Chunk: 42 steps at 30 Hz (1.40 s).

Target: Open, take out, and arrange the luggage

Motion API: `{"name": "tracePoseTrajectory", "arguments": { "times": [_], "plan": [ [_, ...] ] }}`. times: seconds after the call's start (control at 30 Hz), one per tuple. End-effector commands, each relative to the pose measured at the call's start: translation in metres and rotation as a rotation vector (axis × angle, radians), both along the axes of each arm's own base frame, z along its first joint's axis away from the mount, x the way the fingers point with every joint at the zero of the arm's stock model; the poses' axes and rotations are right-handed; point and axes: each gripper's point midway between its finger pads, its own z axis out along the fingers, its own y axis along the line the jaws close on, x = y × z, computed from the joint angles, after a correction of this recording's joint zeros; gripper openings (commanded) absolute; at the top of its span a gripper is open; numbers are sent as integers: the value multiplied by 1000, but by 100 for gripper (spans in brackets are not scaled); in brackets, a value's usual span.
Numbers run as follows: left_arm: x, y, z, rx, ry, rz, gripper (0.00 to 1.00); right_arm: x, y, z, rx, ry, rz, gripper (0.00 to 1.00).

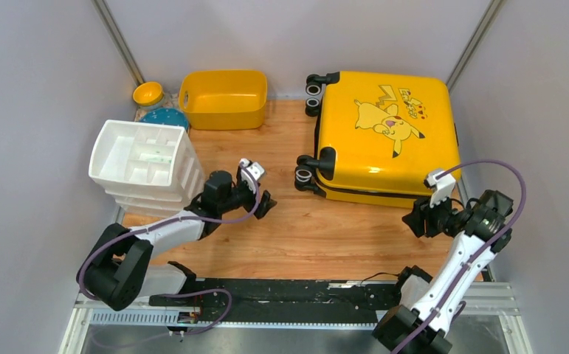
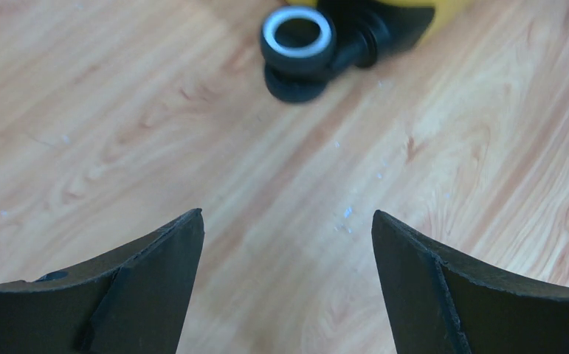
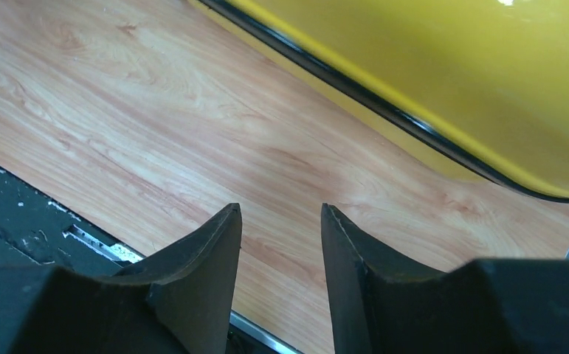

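Luggage (image 1: 384,133) lies shut and flat, far right on table (image 1: 340,236). Left arm stretches low twd its near wheel (image 2: 297,33); left gripper (image 1: 261,190) wide open, empty. Right gripper (image 1: 419,218) by luggage's near edge, part open, empty. Wrist cams crop luggage.

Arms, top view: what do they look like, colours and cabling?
The left arm and right arm both have white links and black joints. A purple cable loops along each, and a white mount sits at each wrist. The fingers are matte black wedges.

Left wrist view: luggage (image 2: 388,26) cut off by top edge (wheel (image 2: 297,37) blurred); top view: teal item (image 1: 165,118) half hidden behind organiser (image 1: 145,158).
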Motion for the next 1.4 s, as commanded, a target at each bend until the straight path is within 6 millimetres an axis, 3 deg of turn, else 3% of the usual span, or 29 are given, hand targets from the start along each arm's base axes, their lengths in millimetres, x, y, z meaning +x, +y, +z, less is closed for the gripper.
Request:
{"name": "tracePoseTrajectory", "arguments": {
  "times": [0.0, 0.13, 0.17, 0.23, 0.4, 0.57, 0.87, 0.97, 1.37],
  "plan": [
    [6, -19, 51, -76, -341, 19, 92, -9, 17, -7, -40, -41, 52, 47],
    [-2, -41, 42, 15, -501, -44, 92, -12, 22, -23, -78, -30, 70, 45],
    [1, -46, 54, 58, -634, -64, 92, -12, 23, -25, -76, -23, 60, 45],
    [-3, -61, 50, 112, -715, -112, 92, -10, 20, -31, -109, -18, 59, 44],
    [9, -85, 47, 224, -846, -162, 80, -10, 20, -34, -125, -11, 62, 43],
    [23, -91, 77, 237, -1014, -26, 69, -10, 20, -35, -130, -13, 60, 42],
    [25, -99, 110, 95, -993, 100, 66, -13, 20, -45, -140, 6, 82, 41],
    [32, -102, 127, 38, -954, 147, 63, -15, 22, -48, -144, 11, 99, 40],
    [47, -119, 208, -82, -1076, 214, 56, -27, 34, -46, -185, -58, 198, 37]
  ]
}}
